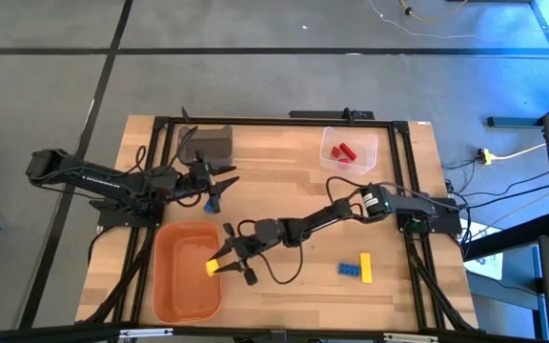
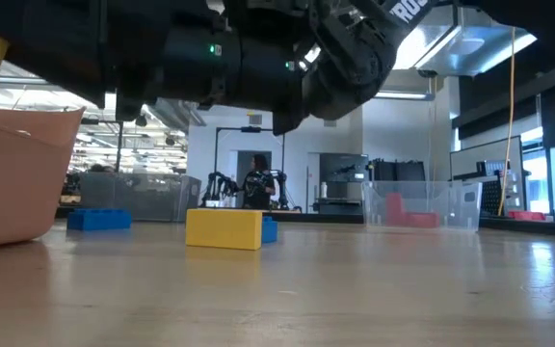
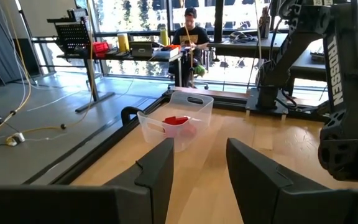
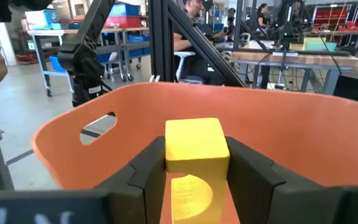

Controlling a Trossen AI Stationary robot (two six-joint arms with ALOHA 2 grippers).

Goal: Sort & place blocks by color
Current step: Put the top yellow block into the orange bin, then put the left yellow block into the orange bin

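**Yellow block at the orange bin's rim**

The right gripper [image 1: 225, 263] is clamped on a yellow block [image 4: 195, 144], with the orange bin [image 1: 165, 286] directly ahead of its fingers. Red blocks [image 1: 343, 151] already lie in the clear bin [image 1: 370, 143]. A blue block [image 1: 349, 269] and another yellow block [image 1: 365, 268] wait on the table behind it, so sorting seems roughly half done. The right arm reaches low and outstretched. The left gripper [image 1: 215, 185] hovers near the grey bin [image 1: 213, 143], fingers spread, apparently empty.
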